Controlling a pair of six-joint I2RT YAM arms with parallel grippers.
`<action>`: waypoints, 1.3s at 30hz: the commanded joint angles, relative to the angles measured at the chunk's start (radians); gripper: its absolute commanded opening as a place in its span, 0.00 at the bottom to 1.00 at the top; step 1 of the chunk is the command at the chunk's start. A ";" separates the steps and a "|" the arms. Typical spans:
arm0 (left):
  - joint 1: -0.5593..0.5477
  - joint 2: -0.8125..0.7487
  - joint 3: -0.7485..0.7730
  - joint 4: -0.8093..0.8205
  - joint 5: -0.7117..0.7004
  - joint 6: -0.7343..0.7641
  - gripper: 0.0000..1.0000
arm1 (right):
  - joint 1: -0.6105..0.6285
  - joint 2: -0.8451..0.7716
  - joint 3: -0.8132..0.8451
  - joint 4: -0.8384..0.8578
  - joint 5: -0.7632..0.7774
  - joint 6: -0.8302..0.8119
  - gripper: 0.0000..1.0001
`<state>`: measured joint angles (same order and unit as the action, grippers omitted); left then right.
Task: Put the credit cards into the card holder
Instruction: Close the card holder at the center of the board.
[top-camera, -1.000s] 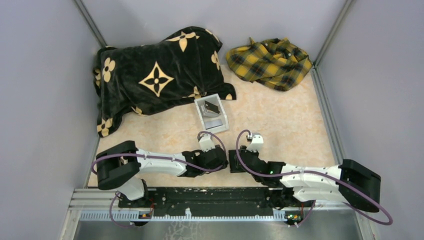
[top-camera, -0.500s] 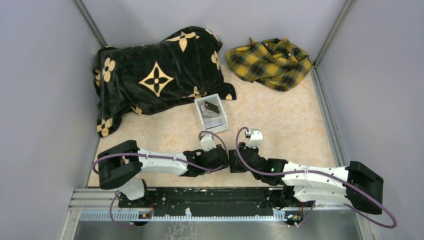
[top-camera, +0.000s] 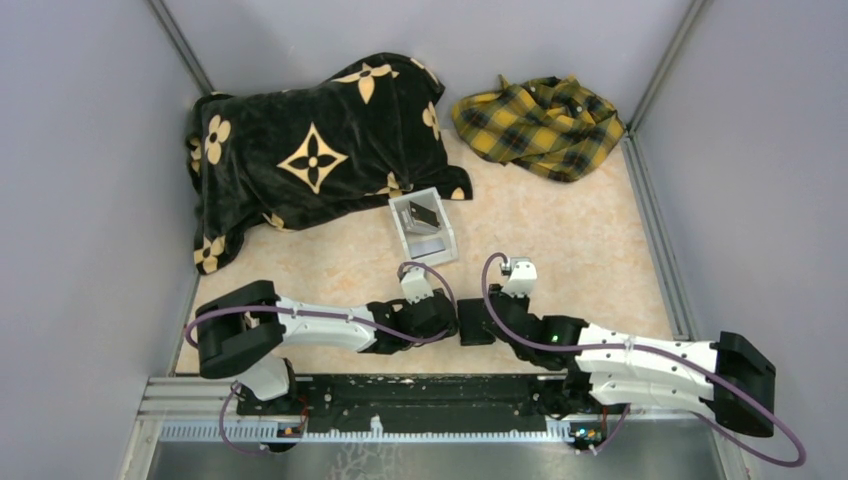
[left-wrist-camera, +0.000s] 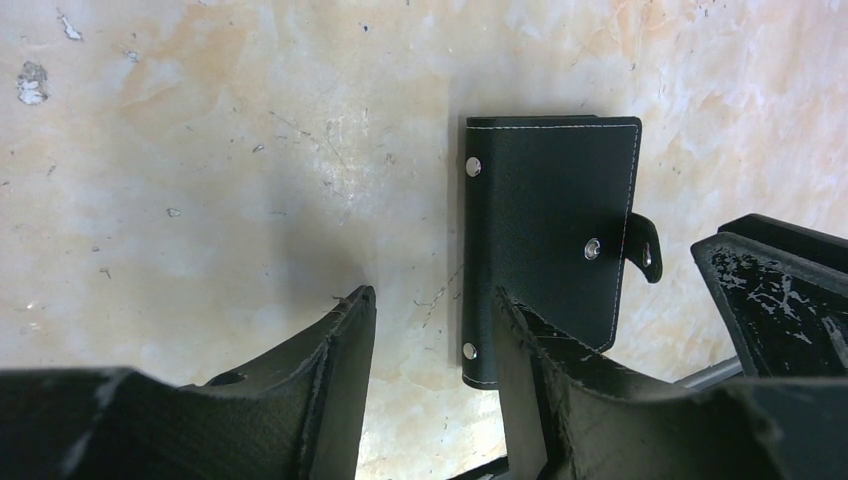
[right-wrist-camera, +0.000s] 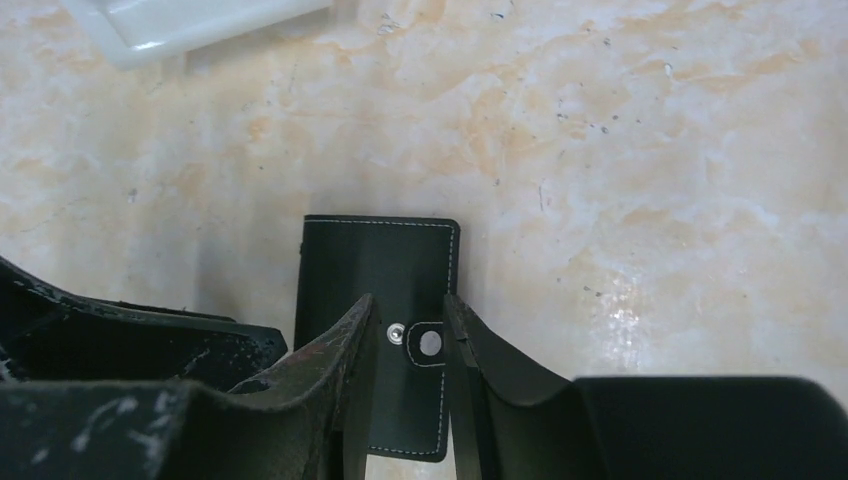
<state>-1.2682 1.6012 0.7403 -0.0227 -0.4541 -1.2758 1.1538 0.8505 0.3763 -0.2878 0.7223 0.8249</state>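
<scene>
Seen from above, my two arms meet at the table's (top-camera: 600, 250) 6 o'clock over the closed card holder (top-camera: 470, 325); credit cards (top-camera: 424, 215) lie in the white box (top-camera: 398, 225) toward 12. Left wrist: left gripper (left-wrist-camera: 432, 300) jaws spread over the holder's edge; right wrist: right gripper (right-wrist-camera: 408, 300) jaws narrowly flank the strap clasp (right-wrist-camera: 415, 338); whether they pinch it, I cannot tell.

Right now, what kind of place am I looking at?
Probably a lab robot workcell: plain grey panel walls enclose a marbled tabletop, a left arm and right arm are bolted to a base rail, and props like a card holder and plaid cloth lie about.
</scene>
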 joint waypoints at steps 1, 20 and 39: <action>-0.005 0.031 -0.005 -0.005 -0.017 0.027 0.54 | -0.007 0.050 0.093 -0.162 0.027 0.069 0.31; -0.002 0.034 -0.062 0.097 -0.012 0.044 0.47 | 0.055 0.076 0.167 -0.323 0.052 0.160 0.31; 0.004 0.025 -0.093 0.134 0.001 0.042 0.44 | 0.084 0.166 0.191 -0.295 0.048 0.156 0.34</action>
<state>-1.2671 1.6146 0.6785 0.1379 -0.4629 -1.2480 1.2243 1.0061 0.5133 -0.6136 0.7429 0.9806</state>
